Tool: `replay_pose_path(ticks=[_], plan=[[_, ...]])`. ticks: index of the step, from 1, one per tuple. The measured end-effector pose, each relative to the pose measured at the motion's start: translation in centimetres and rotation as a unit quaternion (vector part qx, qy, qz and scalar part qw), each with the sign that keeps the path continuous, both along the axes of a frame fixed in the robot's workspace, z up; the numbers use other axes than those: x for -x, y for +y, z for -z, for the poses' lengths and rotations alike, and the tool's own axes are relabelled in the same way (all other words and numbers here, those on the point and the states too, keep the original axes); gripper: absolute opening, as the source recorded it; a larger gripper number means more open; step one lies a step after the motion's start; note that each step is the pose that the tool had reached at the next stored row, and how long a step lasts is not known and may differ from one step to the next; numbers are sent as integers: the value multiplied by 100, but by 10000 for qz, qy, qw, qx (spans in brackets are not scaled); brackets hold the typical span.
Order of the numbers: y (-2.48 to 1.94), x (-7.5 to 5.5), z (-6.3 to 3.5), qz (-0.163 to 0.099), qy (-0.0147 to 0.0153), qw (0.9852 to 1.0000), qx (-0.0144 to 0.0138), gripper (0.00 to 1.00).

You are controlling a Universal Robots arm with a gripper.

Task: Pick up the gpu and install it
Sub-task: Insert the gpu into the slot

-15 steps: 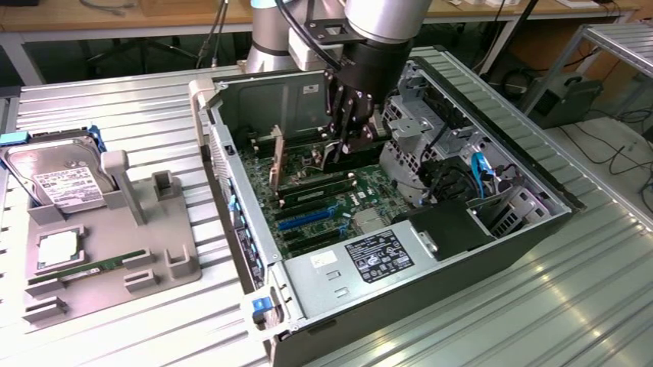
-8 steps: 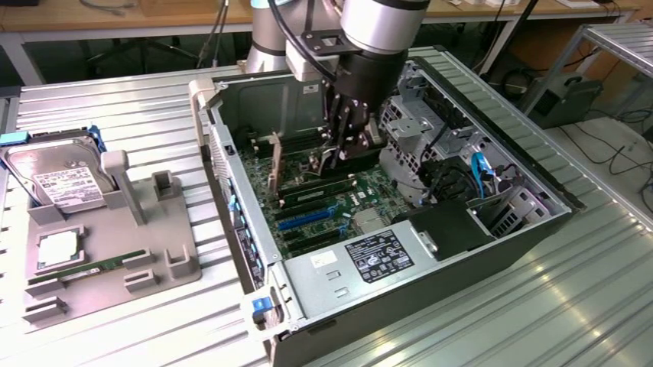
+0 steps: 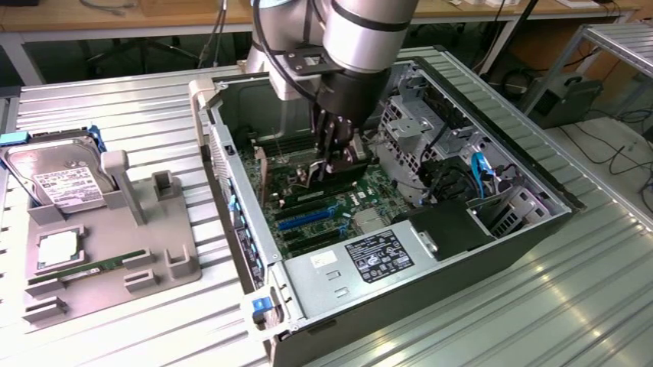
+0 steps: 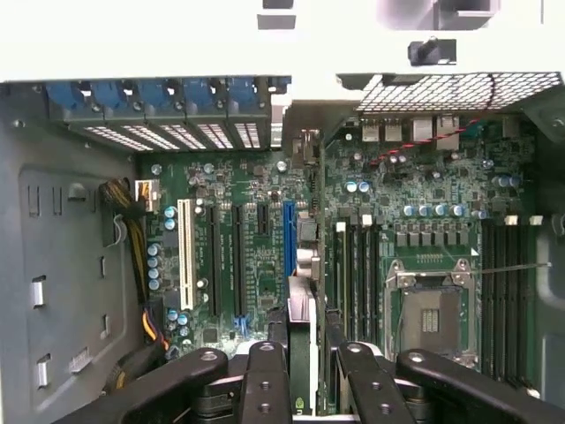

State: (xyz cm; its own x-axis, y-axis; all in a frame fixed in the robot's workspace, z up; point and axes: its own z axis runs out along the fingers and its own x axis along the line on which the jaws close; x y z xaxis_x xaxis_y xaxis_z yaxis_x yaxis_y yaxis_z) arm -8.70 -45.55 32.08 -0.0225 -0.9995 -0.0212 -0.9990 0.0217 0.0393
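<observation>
My gripper point(image 3: 342, 170) reaches down into the open computer case point(image 3: 241, 252), over the middle of the motherboard point(image 3: 359, 222). In the wrist view the gripper point(image 4: 305, 358) is shut on the gpu point(image 4: 303, 309), a thin card seen edge-on with its metal bracket end point(image 4: 306, 150) toward the case's rear wall. The card stands upright just beside the blue expansion slot point(image 4: 288, 237), between it and the black memory slots point(image 4: 353, 265). I cannot tell whether its lower edge touches a slot.
A grey parts tray point(image 3: 153, 222) lies at the exterior view's left with a silver hard drive point(image 3: 63, 183), a processor point(image 3: 61, 248) and a green memory stick point(image 3: 87, 269). Drive cages and cables point(image 3: 469, 176) crowd the case's far side. The power supply point(image 3: 383, 252) sits near the front.
</observation>
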Motion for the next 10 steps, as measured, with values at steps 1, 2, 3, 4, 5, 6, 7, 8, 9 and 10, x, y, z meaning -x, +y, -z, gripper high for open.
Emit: replay_pose_path(ticks=[1,2,3,4,5,6,7,8,9,10], plan=[[-13,0,24,-1,0,10000,0,26],[-24,0,46,-3,0,10000,1,26],[-32,0,64,-3,0,10000,1,26],[-39,2,86,-2,0,10000,1,26],[-50,8,122,-2,0,10000,0,26],[-54,15,147,-2,0,10000,0,26],[-55,24,165,-2,0,10000,1,26],[-55,36,185,-3,1,10000,1,26],[-55,49,204,-3,0,10000,1,26],[-55,60,221,-3,0,10000,1,26]])
